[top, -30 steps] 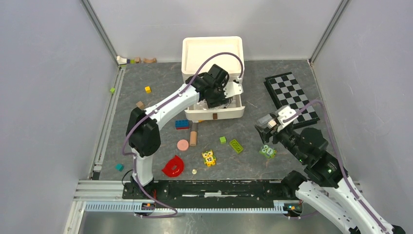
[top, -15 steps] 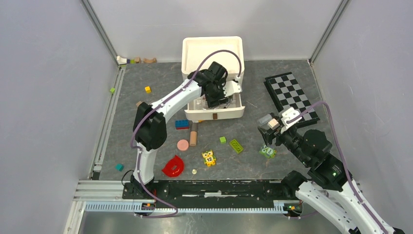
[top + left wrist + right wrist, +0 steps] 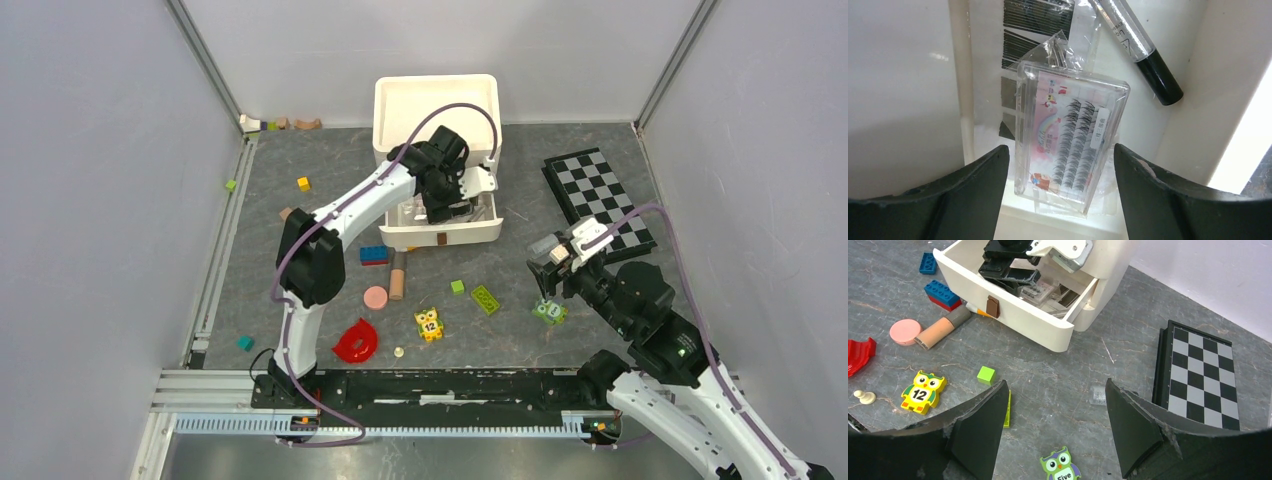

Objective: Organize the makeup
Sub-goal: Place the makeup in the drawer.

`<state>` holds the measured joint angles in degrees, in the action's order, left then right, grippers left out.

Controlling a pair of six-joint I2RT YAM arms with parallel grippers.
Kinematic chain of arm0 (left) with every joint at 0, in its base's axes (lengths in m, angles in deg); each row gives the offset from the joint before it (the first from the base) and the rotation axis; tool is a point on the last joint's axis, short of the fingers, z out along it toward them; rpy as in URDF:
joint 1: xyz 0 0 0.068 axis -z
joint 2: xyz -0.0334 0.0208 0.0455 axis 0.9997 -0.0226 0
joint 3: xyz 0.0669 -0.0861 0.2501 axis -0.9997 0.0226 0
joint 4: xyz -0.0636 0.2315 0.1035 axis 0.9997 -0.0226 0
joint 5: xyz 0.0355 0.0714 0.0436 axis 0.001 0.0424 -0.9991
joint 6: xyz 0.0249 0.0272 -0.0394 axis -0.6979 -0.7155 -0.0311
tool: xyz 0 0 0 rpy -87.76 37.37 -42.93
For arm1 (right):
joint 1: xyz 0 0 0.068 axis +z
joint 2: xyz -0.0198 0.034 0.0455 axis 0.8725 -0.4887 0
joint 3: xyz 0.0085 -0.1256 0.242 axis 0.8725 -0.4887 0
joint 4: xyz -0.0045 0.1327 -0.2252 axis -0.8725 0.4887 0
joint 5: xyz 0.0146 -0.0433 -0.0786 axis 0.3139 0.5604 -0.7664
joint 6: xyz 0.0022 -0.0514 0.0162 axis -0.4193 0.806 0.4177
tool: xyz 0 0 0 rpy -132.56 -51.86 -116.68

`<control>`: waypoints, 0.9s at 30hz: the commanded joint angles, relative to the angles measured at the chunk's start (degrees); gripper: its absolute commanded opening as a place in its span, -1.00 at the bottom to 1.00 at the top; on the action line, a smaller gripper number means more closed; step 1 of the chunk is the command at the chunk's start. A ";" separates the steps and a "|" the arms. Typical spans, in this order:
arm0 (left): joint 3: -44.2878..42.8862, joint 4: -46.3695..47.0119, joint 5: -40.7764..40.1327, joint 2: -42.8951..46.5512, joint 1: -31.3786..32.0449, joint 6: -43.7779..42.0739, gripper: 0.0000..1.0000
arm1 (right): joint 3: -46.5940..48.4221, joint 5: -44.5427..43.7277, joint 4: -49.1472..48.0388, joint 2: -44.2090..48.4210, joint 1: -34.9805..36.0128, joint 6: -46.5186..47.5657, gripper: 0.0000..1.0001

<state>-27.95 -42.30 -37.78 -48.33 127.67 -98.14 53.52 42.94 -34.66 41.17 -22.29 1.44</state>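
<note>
Grey stone-look table (image 3: 330,165), pale walls round it. Find left gripper (image 3: 447,203) down in open white drawer (image 3: 470,235), jaws part-open, flanking clear lash case (image 3: 1073,140) with no visible clamp; cannot tell contact at right finger. Judge case laid there for storage with other makeup: black-capped tube (image 3: 1140,52) and flat packets (image 3: 1035,30) alongside. See right gripper (image 3: 1055,390) spread wide, holding nothing, parked above owl block (image 3: 1062,467), likely for clearance from left arm. Pink disc (image 3: 375,297) and beige stick (image 3: 397,278) not yet stowed, on table just before drawer. Get drawer contents best from left wrist view; partly hidden under arm from overhead. Pick out small clear piece (image 3: 1097,395) near checkerboard (image 3: 1198,370) in right wrist view; too faint overhead to confirm.
</note>
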 commanded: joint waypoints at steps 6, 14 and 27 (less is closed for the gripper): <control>-5.20 -0.52 3.81 5.84 0.15 1.41 0.80 | 1.67 0.22 -1.21 -0.59 -0.04 -0.25 0.55; -5.92 -0.39 6.84 14.86 0.33 6.45 0.80 | 0.32 -1.98 -3.06 -2.10 -0.05 -0.50 0.55; 20.12 9.03 -7.21 44.52 0.15 46.43 0.88 | -3.42 -0.36 -16.55 -16.70 0.03 -15.26 0.46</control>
<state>-19.01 -37.51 -35.55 -12.51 127.84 -70.82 51.01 39.84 -42.83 29.33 -22.29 -6.48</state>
